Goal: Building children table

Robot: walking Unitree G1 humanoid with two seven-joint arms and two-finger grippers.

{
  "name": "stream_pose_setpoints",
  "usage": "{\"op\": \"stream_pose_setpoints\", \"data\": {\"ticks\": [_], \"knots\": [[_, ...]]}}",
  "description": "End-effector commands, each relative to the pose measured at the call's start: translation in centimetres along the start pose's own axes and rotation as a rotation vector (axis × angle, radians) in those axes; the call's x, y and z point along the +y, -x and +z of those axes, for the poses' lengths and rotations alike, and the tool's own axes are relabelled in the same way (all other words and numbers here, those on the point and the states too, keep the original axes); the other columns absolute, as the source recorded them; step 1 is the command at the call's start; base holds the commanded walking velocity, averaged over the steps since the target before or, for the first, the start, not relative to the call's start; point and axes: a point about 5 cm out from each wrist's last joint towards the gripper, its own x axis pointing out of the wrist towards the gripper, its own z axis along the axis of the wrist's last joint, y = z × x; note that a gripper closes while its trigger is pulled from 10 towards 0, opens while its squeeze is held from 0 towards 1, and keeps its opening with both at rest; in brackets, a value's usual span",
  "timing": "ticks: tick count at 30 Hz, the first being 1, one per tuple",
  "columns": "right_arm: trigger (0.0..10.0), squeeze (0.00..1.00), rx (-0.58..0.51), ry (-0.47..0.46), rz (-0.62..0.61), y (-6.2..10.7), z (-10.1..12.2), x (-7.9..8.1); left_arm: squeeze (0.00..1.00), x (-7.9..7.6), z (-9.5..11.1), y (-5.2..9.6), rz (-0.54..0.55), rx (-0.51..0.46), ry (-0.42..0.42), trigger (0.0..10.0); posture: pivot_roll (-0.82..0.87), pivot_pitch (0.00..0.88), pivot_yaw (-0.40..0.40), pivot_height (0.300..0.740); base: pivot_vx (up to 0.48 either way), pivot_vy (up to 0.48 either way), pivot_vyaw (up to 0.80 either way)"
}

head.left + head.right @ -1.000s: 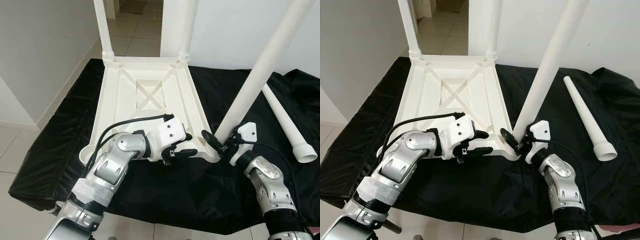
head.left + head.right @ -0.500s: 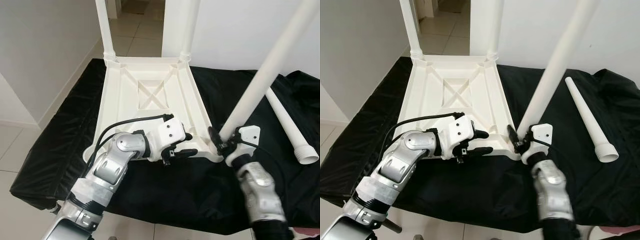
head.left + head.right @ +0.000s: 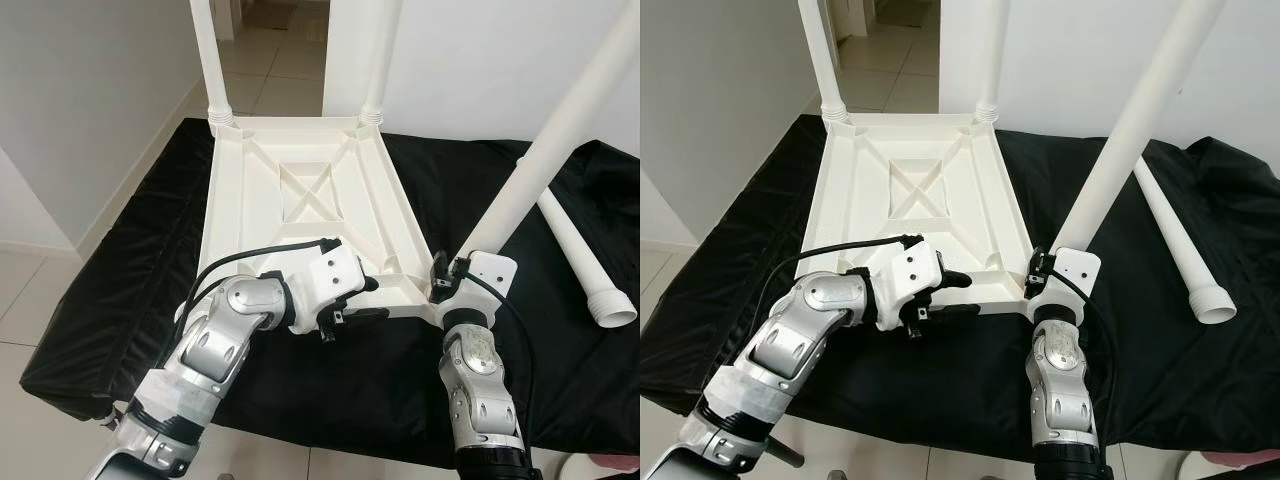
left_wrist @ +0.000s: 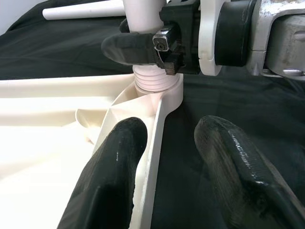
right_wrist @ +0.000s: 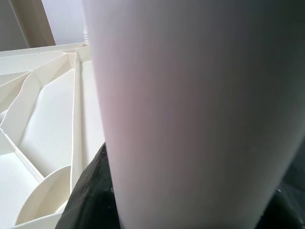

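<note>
A white table top (image 3: 300, 190) lies upside down on black cloth (image 3: 120, 270). Two white legs (image 3: 208, 55) (image 3: 380, 50) stand in its far corners. My right gripper (image 3: 452, 278) is shut on a third leg (image 3: 545, 150), which leans to the right. That leg's ribbed end (image 4: 155, 81) sits in the near right corner socket. My left gripper (image 3: 360, 298) is open and straddles the near rim, one finger (image 4: 119, 162) inside against the rim and the other outside over the cloth. In the right wrist view the held leg (image 5: 190, 109) runs between the black fingers.
A loose white leg (image 3: 580, 255) lies on the cloth at the right, wide end toward me. White walls stand left and behind, with tiled floor and a doorway beyond. The cloth's near edge drops off just below my arms.
My right arm has swung in to the left, with the leg's lower end staying at the near right corner. The left gripper stays at the near rim.
</note>
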Motion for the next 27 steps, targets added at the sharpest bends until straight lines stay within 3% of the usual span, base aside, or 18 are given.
{"op": "stream_pose_setpoints", "data": {"ticks": [1,2,3,4,10,14,22,23,27], "knots": [[10.0,0.00,0.026,-0.025,0.000,0.4,-0.4,0.5,0.00,0.1,-0.1,0.1,0.044,0.003,0.007,10.0,-0.06,0.000,-0.025,0.740,0.000,0.000,0.00],[10.0,0.00,0.026,-0.025,0.000,0.4,-0.4,0.5,0.00,0.1,-0.1,0.1,0.044,0.003,0.007,10.0,-0.06,0.000,-0.025,0.740,0.000,0.000,0.00],[10.0,0.42,0.024,-0.025,0.005,0.5,-0.4,0.6,0.00,0.1,-0.1,0.0,0.046,0.002,0.007,10.0,-0.06,0.000,-0.025,0.740,0.000,0.000,0.00],[10.0,1.00,0.013,-0.041,0.021,0.6,-0.2,0.9,0.00,0.2,0.0,0.0,0.050,0.000,0.007,10.0,-0.06,0.000,-0.024,0.740,0.000,0.000,0.00],[10.0,1.00,-0.027,-0.028,0.009,1.2,0.7,1.1,0.00,0.9,0.1,0.2,0.097,-0.002,0.001,10.0,-0.07,0.000,-0.022,0.740,0.000,0.000,0.00],[10.0,1.00,-0.045,0.001,0.006,2.1,0.8,0.3,0.00,2.4,0.3,0.4,0.188,-0.012,0.011,10.0,-0.08,0.000,-0.018,0.740,0.000,0.000,0.00],[10.0,1.00,-0.063,-0.008,0.038,3.3,0.8,-0.3,0.00,3.5,0.4,0.7,0.254,-0.011,0.008,10.0,-0.09,0.000,-0.013,0.740,0.000,0.000,0.00],[10.0,0.00,-0.058,-0.005,0.043,3.8,0.6,-0.5,0.00,3.9,0.2,0.8,0.279,0.001,0.006,10.0,-0.09,0.000,-0.013,0.740,0.000,0.000,0.00],[10.0,0.00,-0.054,-0.003,0.047,4.2,0.5,-0.7,0.00,4.3,0.1,0.9,0.298,0.010,0.005,10.0,-0.09,0.000,-0.013,0.740,0.000,0.000,0.00]]}}
